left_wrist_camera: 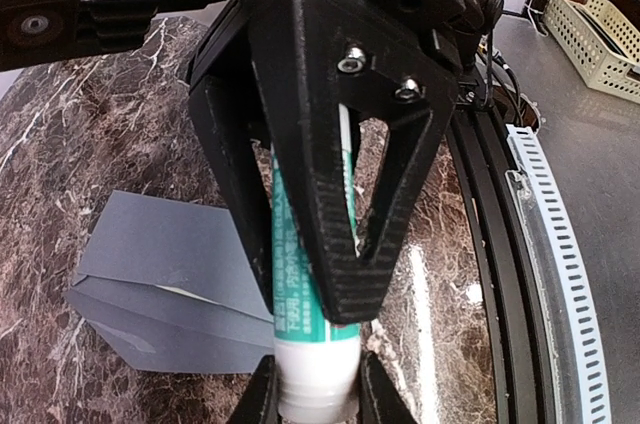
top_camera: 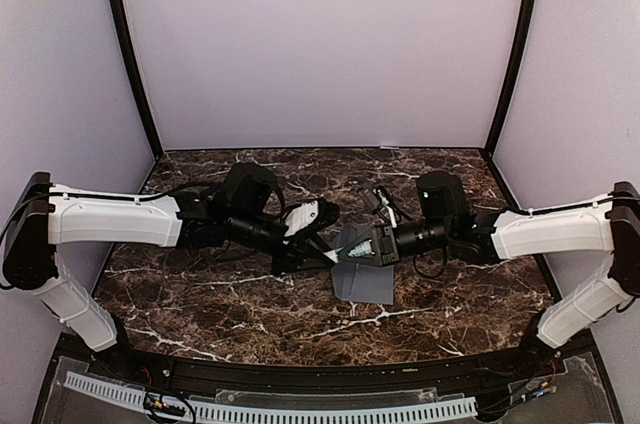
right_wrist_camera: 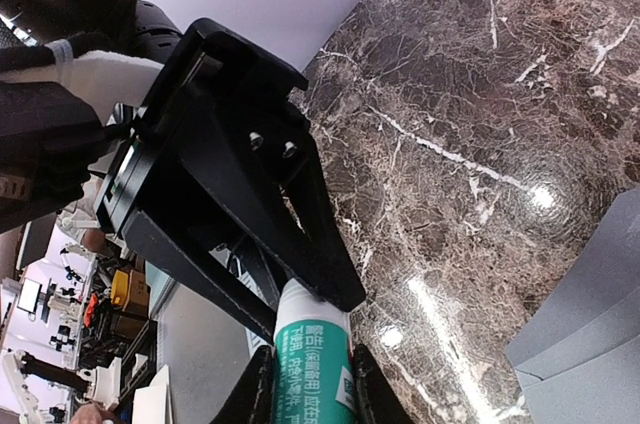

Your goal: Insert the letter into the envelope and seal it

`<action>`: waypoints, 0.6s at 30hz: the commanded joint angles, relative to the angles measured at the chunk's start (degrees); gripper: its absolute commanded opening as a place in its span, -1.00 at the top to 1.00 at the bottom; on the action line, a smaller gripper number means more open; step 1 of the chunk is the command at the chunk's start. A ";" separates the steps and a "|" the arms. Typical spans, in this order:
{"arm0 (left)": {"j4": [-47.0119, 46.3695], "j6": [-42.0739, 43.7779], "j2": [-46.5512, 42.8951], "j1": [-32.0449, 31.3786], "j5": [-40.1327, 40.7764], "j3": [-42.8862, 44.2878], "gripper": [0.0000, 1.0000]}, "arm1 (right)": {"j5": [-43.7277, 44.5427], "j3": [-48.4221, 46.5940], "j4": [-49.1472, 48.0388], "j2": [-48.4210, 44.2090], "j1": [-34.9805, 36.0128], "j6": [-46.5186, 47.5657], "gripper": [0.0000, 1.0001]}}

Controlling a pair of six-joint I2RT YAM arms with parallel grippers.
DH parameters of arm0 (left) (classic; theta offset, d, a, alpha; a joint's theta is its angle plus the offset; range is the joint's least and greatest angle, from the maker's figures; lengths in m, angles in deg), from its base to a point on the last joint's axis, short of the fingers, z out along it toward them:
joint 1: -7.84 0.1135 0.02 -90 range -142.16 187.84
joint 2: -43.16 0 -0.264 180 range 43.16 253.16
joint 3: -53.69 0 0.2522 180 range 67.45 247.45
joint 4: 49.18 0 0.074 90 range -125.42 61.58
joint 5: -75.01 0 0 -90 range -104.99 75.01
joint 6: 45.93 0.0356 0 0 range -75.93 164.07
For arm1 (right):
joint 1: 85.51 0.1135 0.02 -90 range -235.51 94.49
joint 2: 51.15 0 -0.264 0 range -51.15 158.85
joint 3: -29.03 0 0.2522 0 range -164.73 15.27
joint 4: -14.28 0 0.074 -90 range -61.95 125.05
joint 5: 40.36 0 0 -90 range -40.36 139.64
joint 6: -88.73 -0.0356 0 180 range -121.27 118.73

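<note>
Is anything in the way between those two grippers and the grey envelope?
Yes. The left gripper and the right gripper both clasp one white-and-teal glue tube, so both are occupied. The tube hangs by the envelope's edge.

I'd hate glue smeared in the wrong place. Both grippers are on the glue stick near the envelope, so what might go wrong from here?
1. The left gripper clamps the white end of the glue stick and the right gripper its green body. An off-axis pull may make one grip slip and drop the stick.
2. The envelope lies loose right beside them. A dropped stick or a low arm might smear or shove it.
</note>
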 commanded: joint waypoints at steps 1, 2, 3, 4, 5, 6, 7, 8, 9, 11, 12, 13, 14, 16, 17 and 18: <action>0.45 1.42 -0.27 -0.32 -0.30 1.80 1.00 | 0.67 -2.20 -0.54 0.36 0.40 0.65 0.55; 1.55 1.44 -0.28 -0.39 -0.08 1.79 1.00 | 0.85 -2.36 -0.08 0.36 0.40 0.86 0.48; 1.79 1.40 -0.29 -0.42 -0.02 1.77 1.00 | 1.22 -2.54 0.81 0.27 0.40 1.18 0.40; 2.08 1.43 -0.29 -0.38 0.23 1.77 1.00 | 1.73 -2.74 1.66 0.05 0.40 1.54 0.32; 2.18 1.45 -0.29 -0.41 0.45 1.84 1.00 | 2.36 -2.85 2.62 -0.27 0.40 1.98 0.25; 2.27 1.45 -0.35 -0.37 0.83 1.74 1.00 | 3.17 -2.87 3.76 -0.77 0.40 2.30 0.20; 2.32 1.41 -0.32 -0.37 1.01 1.71 1.00 | 3.78 -2.87 4.39 -1.25 0.40 2.51 0.17; 2.37 1.43 -0.32 -0.43 1.41 1.76 1.00 | 4.26 -2.87 4.96 -1.79 0.40 2.75 0.16; 2.33 1.40 -0.35 -0.44 1.48 1.72 1.00 | 4.51 -2.75 5.21 -2.29 0.40 2.85 0.16; 2.16 1.37 -0.34 -0.42 1.49 1.63 1.00 | 4.64 -2.69 5.74 -2.64 0.40 3.20 0.20; 2.19 1.37 -0.30 -0.40 1.46 1.71 1.00 | 4.69 -2.77 6.05 -2.68 0.40 3.34 0.23; 2.18 1.36 -0.29 -0.37 1.42 1.74 1.00 | 4.82 -2.82 6.33 -2.70 0.38 3.56 0.26; 2.24 1.41 -0.29 -0.41 1.40 1.76 1.00 | 4.95 -2.86 6.71 -2.82 0.39 3.76 0.29; 2.43 1.45 -0.32 -0.39 1.52 1.75 1.00 | 5.15 -2.79 6.88 -3.03 0.31 4.01 0.35; 2.52 1.45 -0.35 -0.41 1.51 1.71 1.00 | 5.15 -2.71 6.74 -3.13 0.31 4.02 0.38; 2.58 1.38 -0.43 -0.43 1.49 1.69 1.00 | 5.05 -2.65 6.51 -3.08 0.31 3.95 0.40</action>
